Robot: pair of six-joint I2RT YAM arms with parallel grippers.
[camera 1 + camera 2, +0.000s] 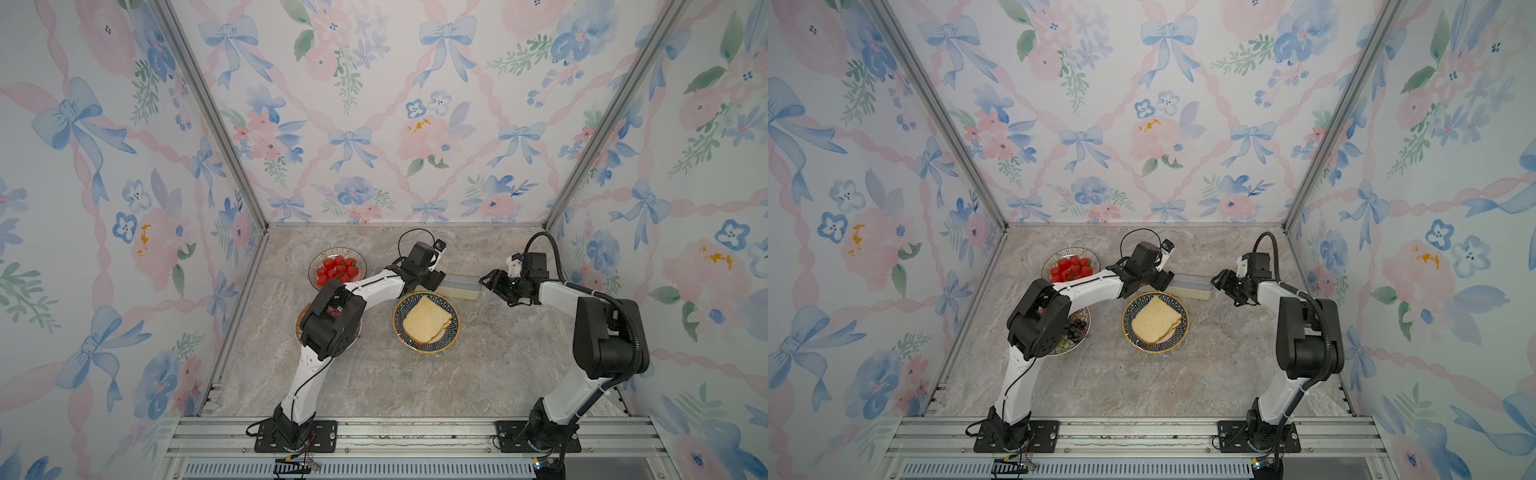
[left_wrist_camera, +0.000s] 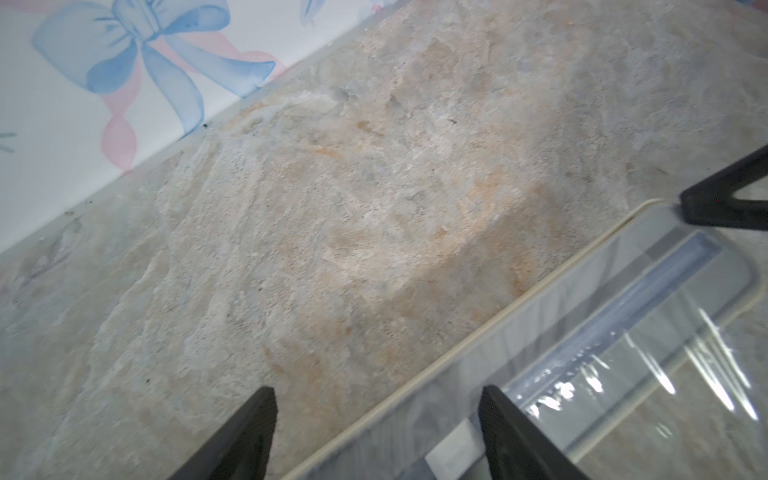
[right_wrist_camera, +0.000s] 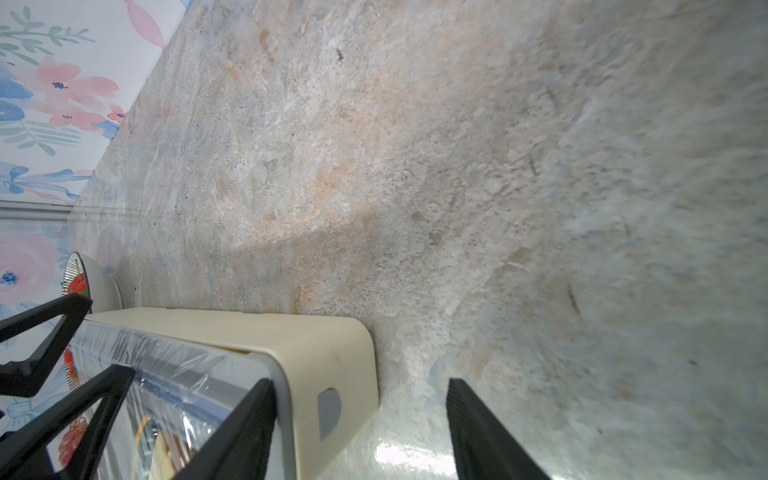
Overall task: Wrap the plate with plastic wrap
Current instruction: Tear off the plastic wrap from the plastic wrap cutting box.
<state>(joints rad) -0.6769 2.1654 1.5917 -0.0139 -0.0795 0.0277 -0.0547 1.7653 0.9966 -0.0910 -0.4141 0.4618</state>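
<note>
Plastic wrap (image 2: 685,365): clear crinkly film is lying across the grey-blue top of its cream box (image 1: 459,289), a short flap trailing off the side facing the plate (image 1: 400,320); the box is sitting just beside the plate, at its 1 o'clock. Left gripper (image 1: 436,282) is hovering over the box's middle and right gripper (image 1: 487,281) at its 3 o'clock end, both with jaws standing wide and gripping nothing. Risks, as judged: a pull on the flap dragging the unpinned box into the plate rim, or fingers closing on lid, not film.
</note>
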